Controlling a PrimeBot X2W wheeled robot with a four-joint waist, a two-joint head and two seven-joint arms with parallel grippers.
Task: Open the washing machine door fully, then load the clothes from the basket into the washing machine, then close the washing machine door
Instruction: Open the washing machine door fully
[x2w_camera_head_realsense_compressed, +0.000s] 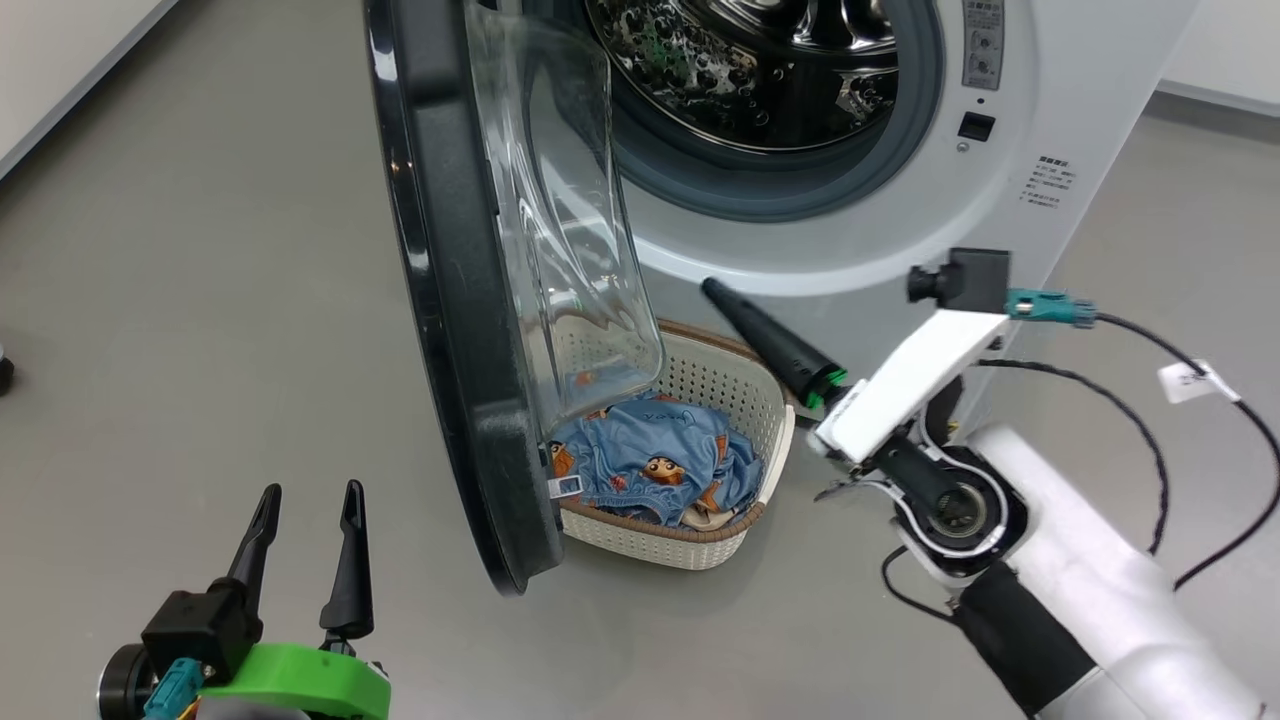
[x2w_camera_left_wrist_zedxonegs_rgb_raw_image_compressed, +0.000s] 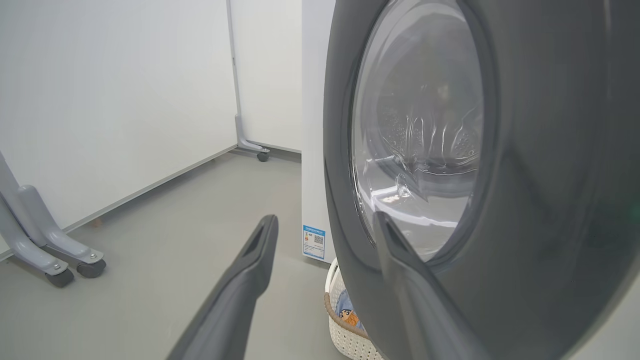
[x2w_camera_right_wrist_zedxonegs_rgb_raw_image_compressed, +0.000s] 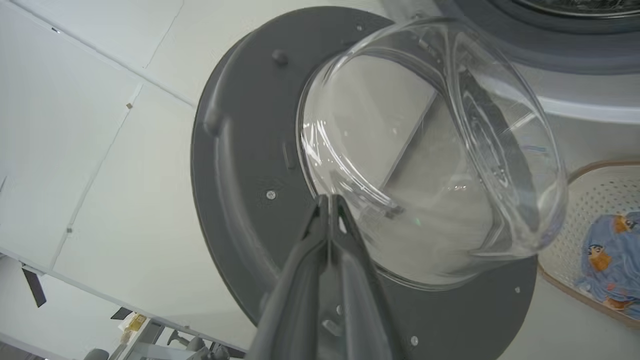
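Observation:
The washing machine (x2w_camera_head_realsense_compressed: 1000, 200) stands at the top with its steel drum showing. The washing machine door (x2w_camera_head_realsense_compressed: 450, 300) swings out towards me, seen edge-on, its glass bowl facing right. Half under the door, the basket (x2w_camera_head_realsense_compressed: 740, 385) sits on the floor with the blue clothes (x2w_camera_head_realsense_compressed: 650, 455) inside. My left gripper (x2w_camera_head_realsense_compressed: 310, 490) is open at the lower left, apart from the door's outer face (x2w_camera_left_wrist_zedxonegs_rgb_raw_image_compressed: 550, 175). My right gripper (x2w_camera_head_realsense_compressed: 712, 288) is shut on nothing, its tips (x2w_camera_right_wrist_zedxonegs_rgb_raw_image_compressed: 327, 200) close to the inner face at the glass bowl (x2w_camera_right_wrist_zedxonegs_rgb_raw_image_compressed: 425, 150). Whether they touch it I cannot tell.
Grey floor lies all around. A grey wheeled stand foot (x2w_camera_left_wrist_zedxonegs_rgb_raw_image_compressed: 55, 260) and another castor (x2w_camera_left_wrist_zedxonegs_rgb_raw_image_compressed: 260, 152) stand by the white wall panels to the left of the machine. Black cables (x2w_camera_head_realsense_compressed: 1150, 420) hang from my right arm.

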